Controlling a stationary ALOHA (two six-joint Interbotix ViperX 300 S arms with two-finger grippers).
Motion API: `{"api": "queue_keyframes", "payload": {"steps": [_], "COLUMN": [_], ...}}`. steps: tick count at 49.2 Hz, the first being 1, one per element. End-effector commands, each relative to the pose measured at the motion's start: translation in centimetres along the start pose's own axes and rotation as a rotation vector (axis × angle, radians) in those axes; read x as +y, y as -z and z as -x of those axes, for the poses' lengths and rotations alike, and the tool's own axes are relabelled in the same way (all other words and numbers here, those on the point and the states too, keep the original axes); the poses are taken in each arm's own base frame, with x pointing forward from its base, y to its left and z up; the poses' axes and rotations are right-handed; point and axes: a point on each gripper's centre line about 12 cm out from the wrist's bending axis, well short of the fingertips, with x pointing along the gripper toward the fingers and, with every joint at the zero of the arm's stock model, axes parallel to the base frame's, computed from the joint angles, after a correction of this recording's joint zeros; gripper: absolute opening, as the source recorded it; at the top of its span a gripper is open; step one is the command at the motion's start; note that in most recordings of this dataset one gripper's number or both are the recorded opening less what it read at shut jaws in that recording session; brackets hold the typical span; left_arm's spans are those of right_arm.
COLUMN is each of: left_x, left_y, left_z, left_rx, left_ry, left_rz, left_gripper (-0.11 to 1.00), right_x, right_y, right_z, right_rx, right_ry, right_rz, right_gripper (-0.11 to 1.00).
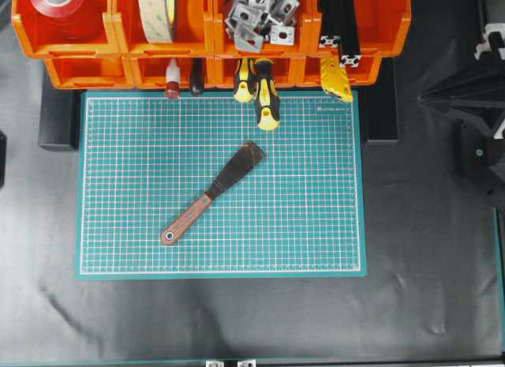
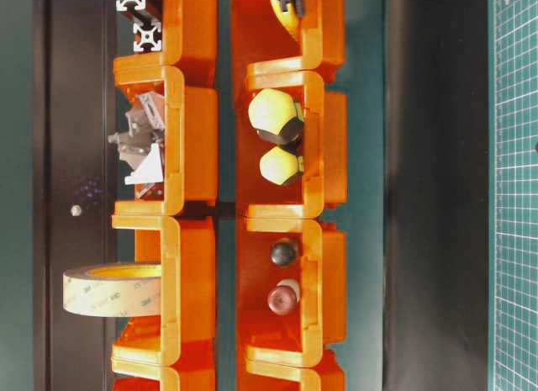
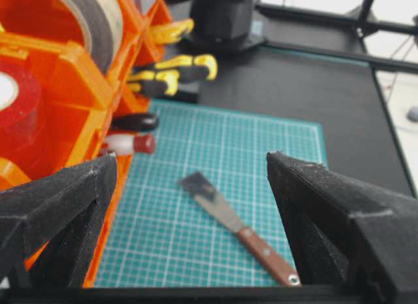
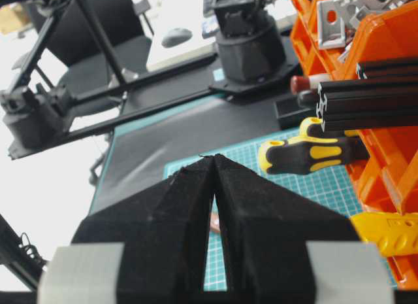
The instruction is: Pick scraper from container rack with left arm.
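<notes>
The scraper (image 1: pixel 215 192) lies flat on the green cutting mat (image 1: pixel 316 225), well clear of the orange container rack (image 1: pixel 95 71), not in any bin. Its dark blade points toward the rack and its wooden handle points away from it. My left hand (image 3: pixel 196 238) stands wide apart and holds nothing; through its wrist camera the scraper shows on the mat between the two fingers, with the rack close on the left. My right hand (image 4: pixel 214 186) is pressed closed with nothing in it. Two yellow-and-black screwdrivers (image 1: pixel 260 91) stick out of the rack's lower row over the mat's edge.
</notes>
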Motion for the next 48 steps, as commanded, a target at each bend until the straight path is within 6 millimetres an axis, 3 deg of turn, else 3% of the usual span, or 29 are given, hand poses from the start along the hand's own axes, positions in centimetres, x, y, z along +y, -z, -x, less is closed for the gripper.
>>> {"api": "queue_keyframes", "payload": {"steps": [1,48], "left_x": [0.08,0.60], "left_y": [-0.35,-0.14], "left_z": [-0.04,-0.12], "left_rx": [-0.008,-0.014], "left_ry": [-0.010,-0.041], "left_rz": [0.002,0.041], "left_gripper": [0.91,0.89], "right_x": [0.26,0.06], "right_y": [-0.81,-0.34], "right_z": [-0.08,-0.11], "right_rx": [-0.026,-0.031], "right_ry": [-0.008,-0.004], "right_rz": [0.003,0.095], "right_gripper": [-0.01,-0.01]}}
